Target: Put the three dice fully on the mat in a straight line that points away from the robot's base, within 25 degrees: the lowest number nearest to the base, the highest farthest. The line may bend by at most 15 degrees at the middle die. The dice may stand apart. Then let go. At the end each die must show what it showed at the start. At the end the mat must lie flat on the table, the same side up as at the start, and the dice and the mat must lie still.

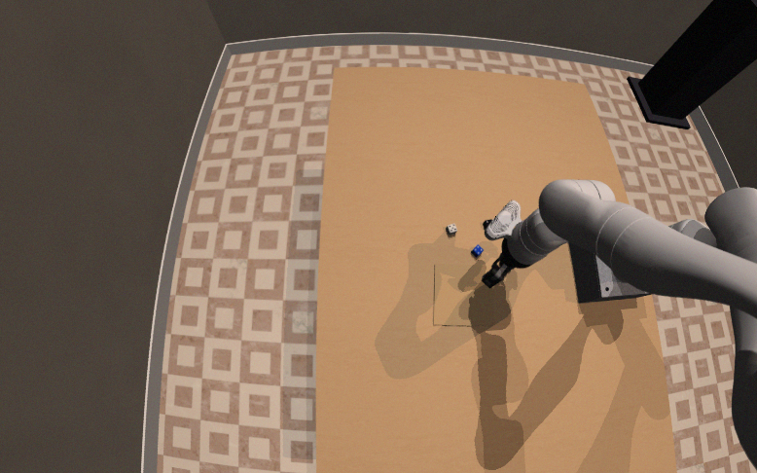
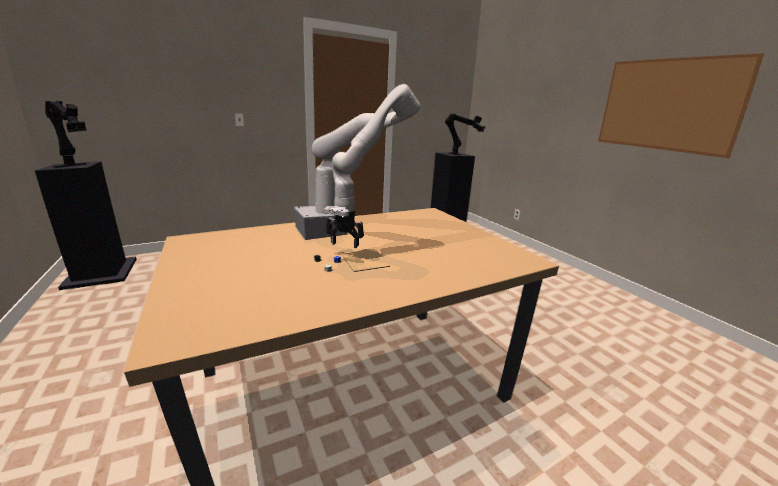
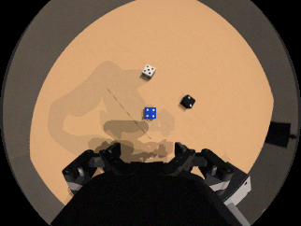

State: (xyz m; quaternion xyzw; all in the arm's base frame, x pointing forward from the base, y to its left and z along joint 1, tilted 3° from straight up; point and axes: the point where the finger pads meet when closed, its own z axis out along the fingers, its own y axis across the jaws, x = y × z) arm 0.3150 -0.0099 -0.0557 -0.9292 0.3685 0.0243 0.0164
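Three small dice lie on the table, off the mat. The white die is farthest from the base, the blue die lies between it and my gripper, and the black die lies to the blue die's right in the wrist view. They also show in the exterior view: black, blue, white. The mat is thin and table-coloured; only its dark edge shows. My gripper is open and empty, hovering above the table at the mat's corner, just short of the blue die.
The arm's grey base block stands on the table behind the gripper. Two black pedestals with small black robot arms stand on the floor beyond the table. The arm's shadows fall across the mat.
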